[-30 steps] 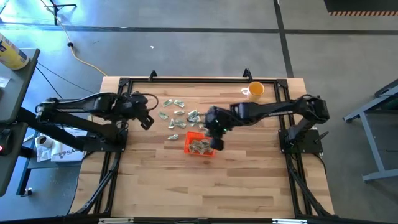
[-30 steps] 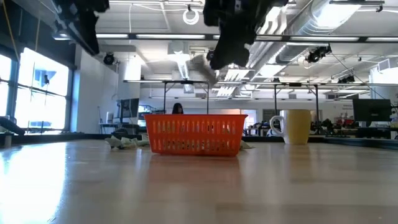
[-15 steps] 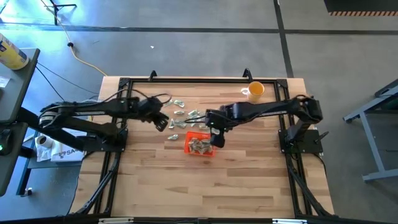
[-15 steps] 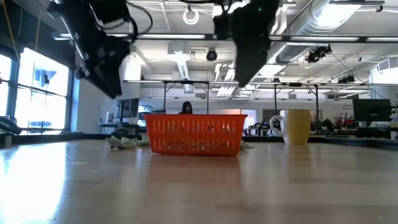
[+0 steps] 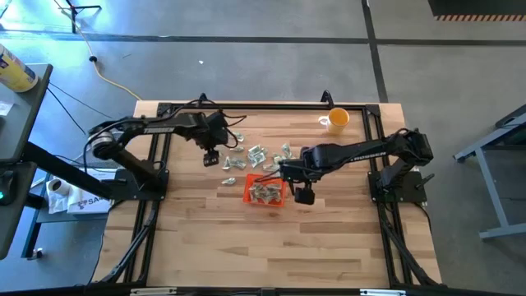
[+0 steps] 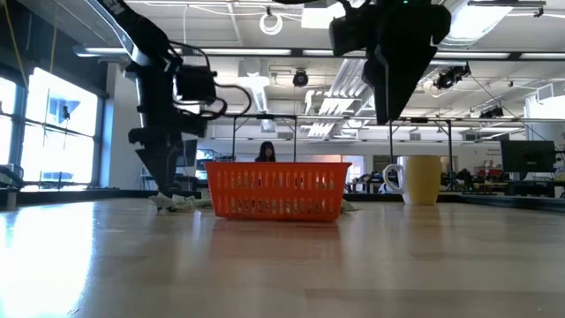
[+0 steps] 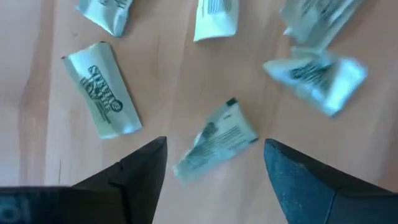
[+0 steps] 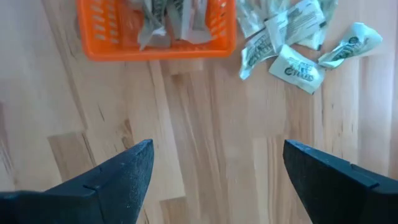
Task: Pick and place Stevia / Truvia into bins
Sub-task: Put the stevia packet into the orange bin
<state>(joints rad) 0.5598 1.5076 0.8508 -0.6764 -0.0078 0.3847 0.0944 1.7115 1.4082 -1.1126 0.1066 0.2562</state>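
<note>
Several pale green and white Stevia sachets (image 5: 256, 154) lie loose on the wooden table, just beyond the orange bin (image 5: 249, 194); more sachets (image 8: 168, 22) lie inside the bin. My left gripper (image 5: 210, 156) hangs open over the left end of the loose pile. In its wrist view its fingers (image 7: 214, 149) stand on either side of one sachet (image 7: 214, 142) that lies flat on the wood, without touching it. My right gripper (image 5: 304, 195) is open and holds nothing, above bare table just right of the bin (image 8: 155, 46).
A yellow-orange cup (image 5: 338, 120) stands at the far right of the table, also seen in the low view (image 6: 422, 179). A black frame runs along the table's far edge and sides. The near half of the table (image 5: 271, 247) is bare wood.
My right gripper has let go of a sachet over the bin and moved off it toward the table's right edge. My left gripper has travelled from the left edge toward the right and down, arriving over the loose sachets.
</note>
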